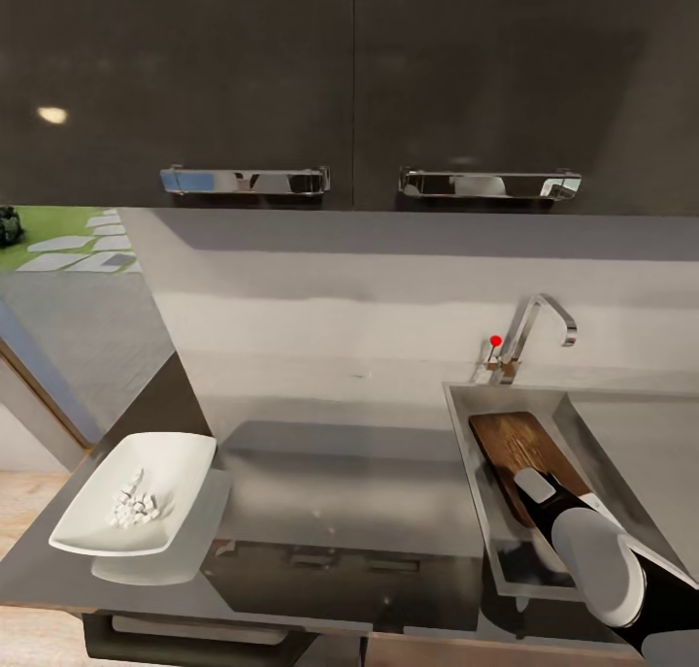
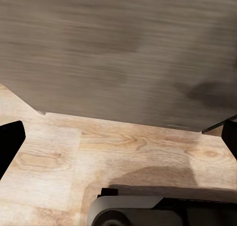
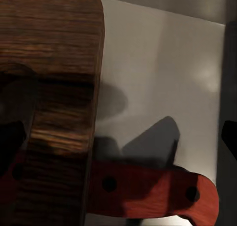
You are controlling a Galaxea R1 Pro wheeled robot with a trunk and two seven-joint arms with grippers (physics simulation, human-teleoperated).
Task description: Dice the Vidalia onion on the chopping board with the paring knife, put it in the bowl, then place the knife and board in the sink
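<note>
— Is the chopping board (image 1: 519,453) in the sink (image 1: 476,473) yet?

— Looks so. The dark-brown board lies tilted in the steel basin, its far end up toward the faucet (image 1: 534,332), the right end effector (image 1: 544,497) over its near end. I'd say it's slanted because it's resting on the knife.

— Has the right one got hold of it?

— Can't tell. In the right wrist view a dark fingertip (image 3: 231,133) sits at each edge, board (image 3: 49,88) between them, contact unclear.

— The paring knife?

— Its red handle (image 3: 148,189) lies on the basin floor, tucked under the board's edge.

— And the onion?

— White dice sit in the bowl (image 1: 136,497) on the bench (image 1: 340,512). The left end effector (image 2: 118,137) hangs low, spread wide and empty over the floor (image 2: 49,157).
</note>
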